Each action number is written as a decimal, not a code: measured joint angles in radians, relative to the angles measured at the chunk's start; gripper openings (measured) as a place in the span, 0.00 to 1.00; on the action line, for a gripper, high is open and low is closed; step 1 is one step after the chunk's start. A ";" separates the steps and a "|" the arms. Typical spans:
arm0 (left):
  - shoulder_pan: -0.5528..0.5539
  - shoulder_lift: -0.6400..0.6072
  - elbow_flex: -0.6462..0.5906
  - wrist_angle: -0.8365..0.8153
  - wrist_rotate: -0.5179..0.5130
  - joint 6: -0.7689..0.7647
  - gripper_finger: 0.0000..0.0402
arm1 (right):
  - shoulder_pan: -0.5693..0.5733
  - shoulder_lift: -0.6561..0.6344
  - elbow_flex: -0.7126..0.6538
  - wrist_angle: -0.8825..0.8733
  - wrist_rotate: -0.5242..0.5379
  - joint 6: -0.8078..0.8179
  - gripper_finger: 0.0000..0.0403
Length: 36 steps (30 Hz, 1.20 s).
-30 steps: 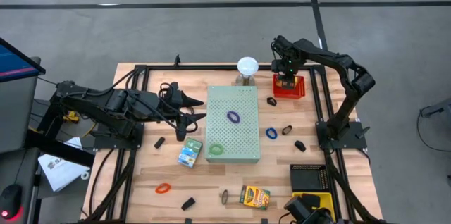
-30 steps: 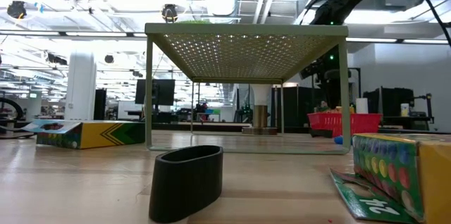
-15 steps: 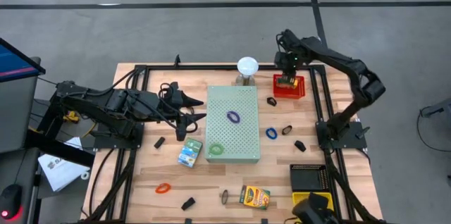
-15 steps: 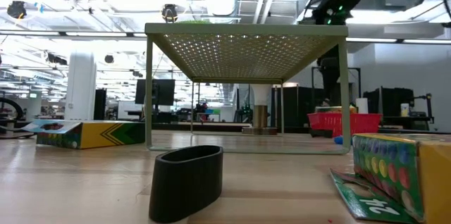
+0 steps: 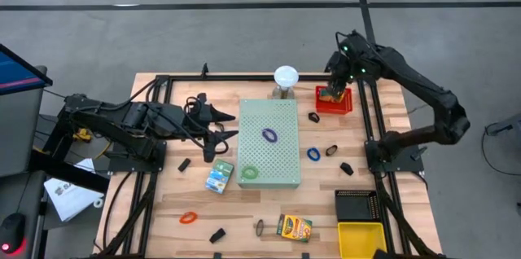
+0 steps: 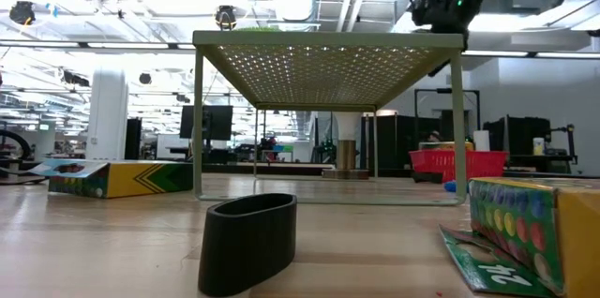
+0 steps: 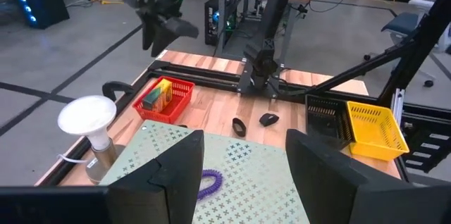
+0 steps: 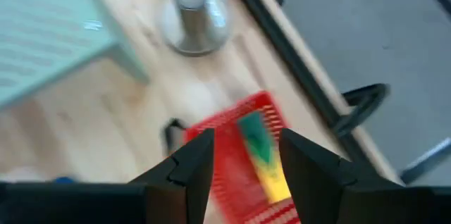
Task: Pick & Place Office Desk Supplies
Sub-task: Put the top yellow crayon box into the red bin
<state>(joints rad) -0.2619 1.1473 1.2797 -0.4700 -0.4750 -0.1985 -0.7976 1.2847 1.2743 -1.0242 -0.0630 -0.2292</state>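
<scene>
Wooden tabletop: at its one o'clock our small red mesh basket [image 5: 334, 101] holds a yellow-green printed box [image 8: 262, 157]. Above it our right gripper [image 8: 239, 160] hangs, jaws narrowly apart, empty; left gripper [image 7: 243, 171], half open, waits near nine. Swinging low could snag the basket's rim.

The number "24" stands on the crayon box's open flap [image 6: 487, 262].
</scene>
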 joint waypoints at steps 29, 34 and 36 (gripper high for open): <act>-0.158 0.000 0.000 -0.366 0.149 -0.292 0.49 | 0.993 -0.286 0.000 -0.285 0.194 0.981 0.39; -0.207 0.023 0.000 -0.348 0.110 -0.396 0.49 | 1.205 -0.260 -0.001 -0.304 0.225 1.085 0.41; -0.230 0.038 0.000 -0.337 0.097 -0.434 0.49 | 1.289 -0.248 -0.001 -0.303 0.250 1.136 0.43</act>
<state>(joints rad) -0.4922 1.1853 1.2800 -0.8069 -0.3780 -0.6321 0.4910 1.0365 1.2732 -1.3271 0.1869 0.9065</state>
